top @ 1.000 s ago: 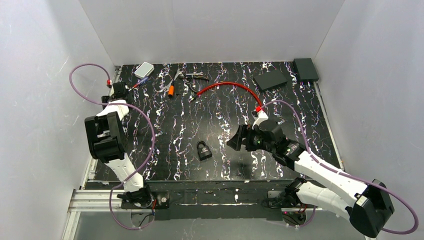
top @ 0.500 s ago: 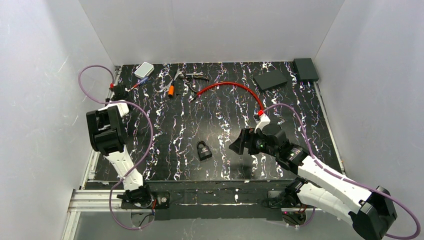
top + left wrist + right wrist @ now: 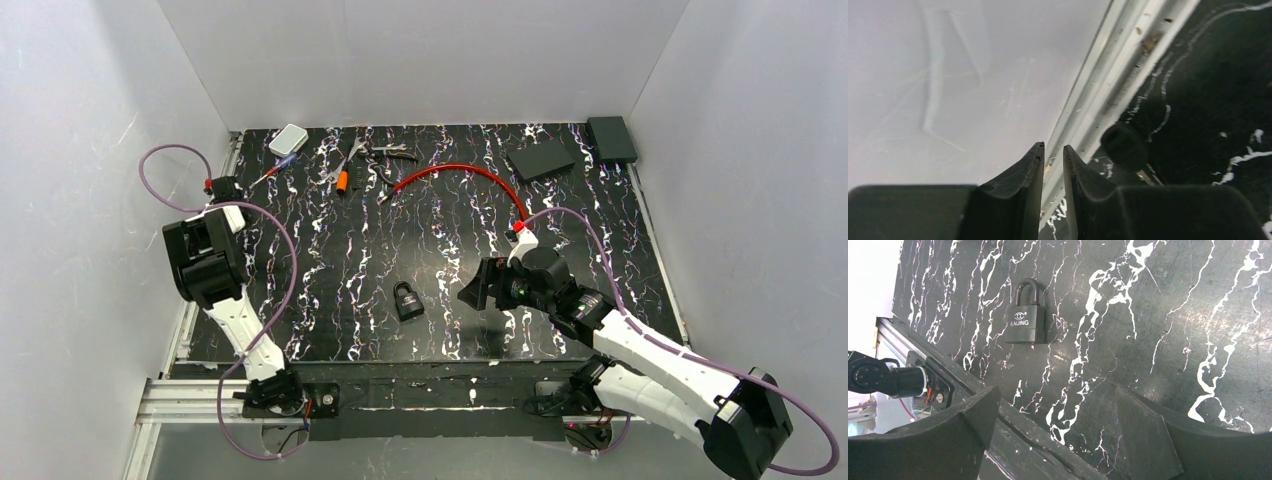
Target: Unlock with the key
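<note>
Padlock [image 3: 1025,320] lies flat on table [image 3: 600,220], front centre, shackle shut. Right gripper [image 3: 1055,405] wide open just beside it, empty, so looks like the approach step. Left gripper [image 3: 1053,149] at left table edge, nearly closed, nothing visible between. Can't spot the key. Next: pin the lock body squarely.

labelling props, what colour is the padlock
The padlock is black with white lettering; clearest in the right wrist view.
</note>
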Motion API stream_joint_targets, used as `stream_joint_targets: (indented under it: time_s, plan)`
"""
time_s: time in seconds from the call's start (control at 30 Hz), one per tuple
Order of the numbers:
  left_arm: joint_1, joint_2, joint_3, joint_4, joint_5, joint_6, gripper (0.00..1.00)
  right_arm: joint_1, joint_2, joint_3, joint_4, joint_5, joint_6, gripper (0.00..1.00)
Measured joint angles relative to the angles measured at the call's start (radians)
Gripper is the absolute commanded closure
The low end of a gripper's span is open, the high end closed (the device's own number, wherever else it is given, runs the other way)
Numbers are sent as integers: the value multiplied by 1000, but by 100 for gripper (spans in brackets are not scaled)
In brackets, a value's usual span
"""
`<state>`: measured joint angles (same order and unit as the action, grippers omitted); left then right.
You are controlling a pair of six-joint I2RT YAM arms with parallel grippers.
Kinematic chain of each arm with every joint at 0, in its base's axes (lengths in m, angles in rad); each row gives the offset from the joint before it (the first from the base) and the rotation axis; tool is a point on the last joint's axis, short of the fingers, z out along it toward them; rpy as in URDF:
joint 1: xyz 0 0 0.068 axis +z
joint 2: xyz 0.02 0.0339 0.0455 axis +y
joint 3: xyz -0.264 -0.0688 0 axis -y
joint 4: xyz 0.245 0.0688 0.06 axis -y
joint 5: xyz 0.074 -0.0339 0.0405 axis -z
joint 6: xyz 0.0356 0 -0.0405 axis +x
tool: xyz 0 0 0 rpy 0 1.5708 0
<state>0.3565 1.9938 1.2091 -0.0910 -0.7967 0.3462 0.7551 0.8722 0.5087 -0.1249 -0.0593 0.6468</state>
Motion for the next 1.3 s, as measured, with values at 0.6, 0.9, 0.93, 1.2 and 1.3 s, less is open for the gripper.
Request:
stream_joint_targets:
  time_s: [0.6, 0.9, 0.93, 1.2, 1.3]
  plan:
    - [-5, 41, 67, -121, 106, -62, 76, 0, -2, 0, 0, -4, -7, 8]
    - [-81, 45, 103, -154, 132, -77, 76, 0, -15, 0, -1, -4, -8, 8]
    - [-91, 47, 106, -158, 132, -77, 76, 0, -16, 0, -1, -4, -8, 8]
    - [-140, 50, 116, -194, 121, -100, 76, 0, -16, 0, -1, -4, -11, 8]
    - [-141, 50, 116, -213, 115, -132, 74, 0, -16, 0, -1, -4, -11, 7]
